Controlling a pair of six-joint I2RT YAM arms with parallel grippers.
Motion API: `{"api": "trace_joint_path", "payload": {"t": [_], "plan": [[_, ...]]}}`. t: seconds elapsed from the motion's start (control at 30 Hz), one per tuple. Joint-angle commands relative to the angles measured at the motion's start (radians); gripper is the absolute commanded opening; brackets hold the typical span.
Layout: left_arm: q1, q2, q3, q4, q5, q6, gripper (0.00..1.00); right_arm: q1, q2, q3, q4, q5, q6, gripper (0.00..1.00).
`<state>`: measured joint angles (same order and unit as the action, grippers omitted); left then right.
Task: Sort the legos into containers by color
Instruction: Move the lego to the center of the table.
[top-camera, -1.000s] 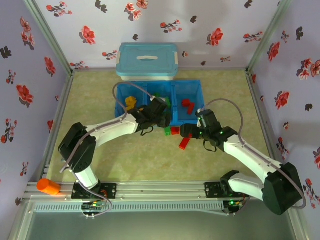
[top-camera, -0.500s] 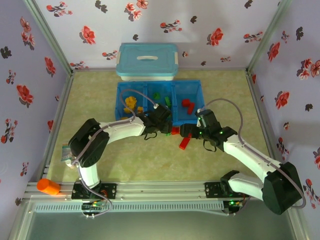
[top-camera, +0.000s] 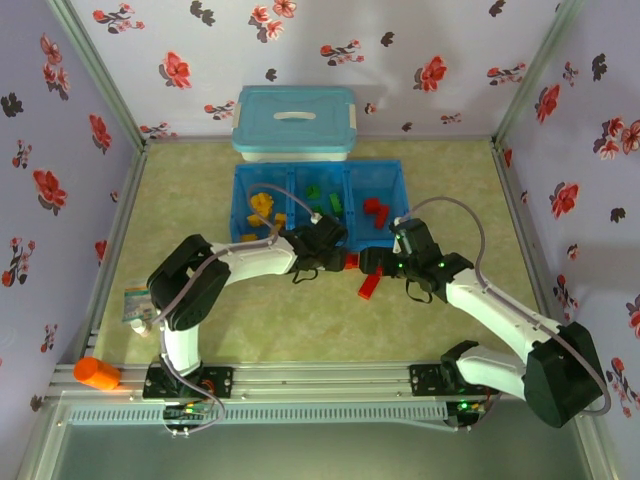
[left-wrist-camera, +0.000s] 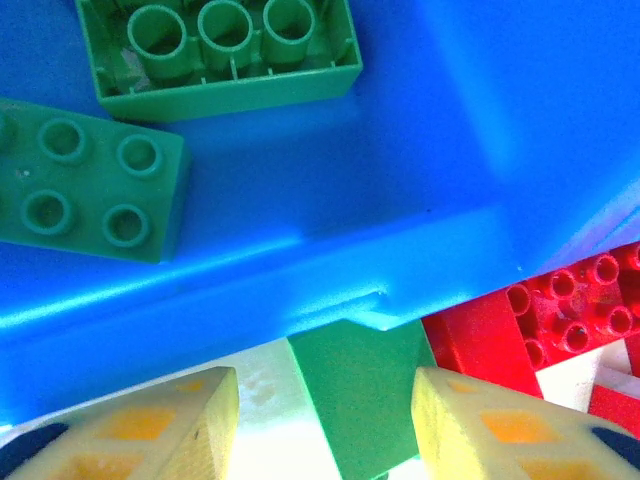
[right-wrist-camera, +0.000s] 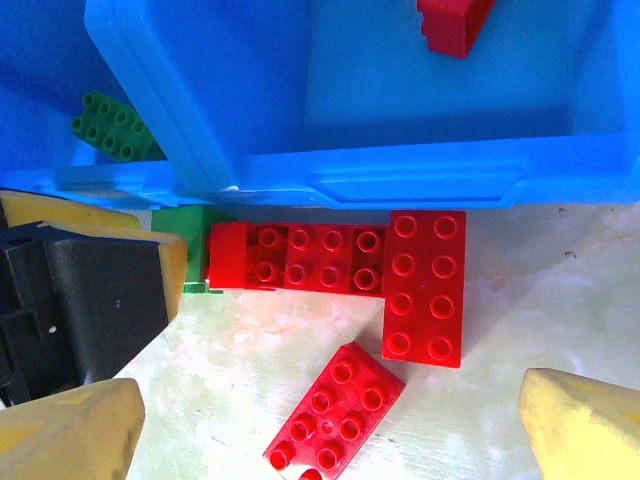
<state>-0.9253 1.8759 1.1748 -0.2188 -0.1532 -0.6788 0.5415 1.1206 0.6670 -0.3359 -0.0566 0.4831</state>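
**Counter beside the tray wall: green lego framed, not gripped**

Floral walls box in a pale counter (top-camera: 250, 320), with the blue tray (top-camera: 395, 172) toward its far side holding sorted legos in 3 compartments. Your left fingers (left-wrist-camera: 150, 430) stand partly spread astride 1 green lego (left-wrist-camera: 360, 400) lying on the counter against the tray's near wall. A gap shows on 1 side, so nothing is pinched. Your right fingers (right-wrist-camera: 585, 425) are spread wide and empty above 4 red legos (right-wrist-camera: 335, 420) on the counter.

One red lego lies right beside the green one, so a squeeze may drag it along or twist the green piece. A straight lift could catch the tray lip, and both arms crowd together here.

You cannot tell whether the green lego's far end tucks under the wall, and its studs are hidden.
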Motion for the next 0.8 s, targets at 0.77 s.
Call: {"api": "trace_joint_path", "payload": {"t": [0.77], "plan": [[-0.121,-0.085,-0.071,-0.119,-0.108,-0.123,0.72,0.021,0.046,0.018,0.042,-0.008,0.022,0.97]]}}
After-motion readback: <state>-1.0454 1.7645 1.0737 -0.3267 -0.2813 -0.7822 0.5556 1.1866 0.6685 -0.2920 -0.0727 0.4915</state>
